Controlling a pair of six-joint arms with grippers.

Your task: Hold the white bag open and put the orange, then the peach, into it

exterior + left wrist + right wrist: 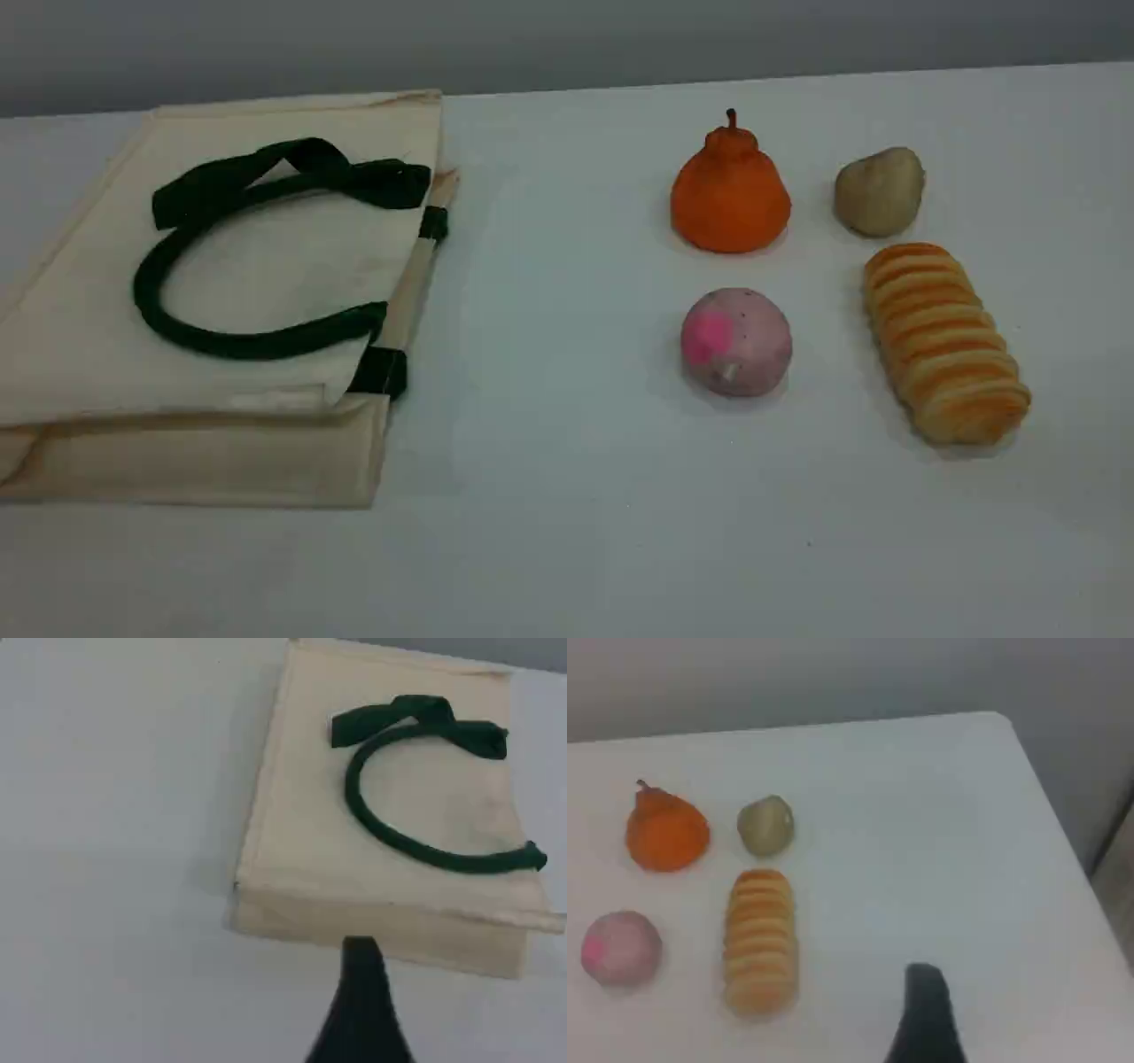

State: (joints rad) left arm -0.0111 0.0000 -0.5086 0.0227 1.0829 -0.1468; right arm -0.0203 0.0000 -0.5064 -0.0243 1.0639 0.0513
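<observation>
The white bag (221, 266) lies flat and closed on the left of the table, its dark green handle (146, 288) looped on top. The orange (730, 199) stands upright at the right, and the peach (735, 341) sits just in front of it. Neither arm shows in the scene view. In the left wrist view one dark fingertip (359, 957) hovers over the table short of the bag (301, 842). The right wrist view has its fingertip (924, 988) well right of the orange (666, 835) and peach (622, 948). Nothing is in either gripper.
A beige-brown potato (879, 192) sits right of the orange, and a striped bread loaf (943, 341) lies right of the peach. The white table (567, 399) ends at a right edge (1063, 850) seen from the right wrist.
</observation>
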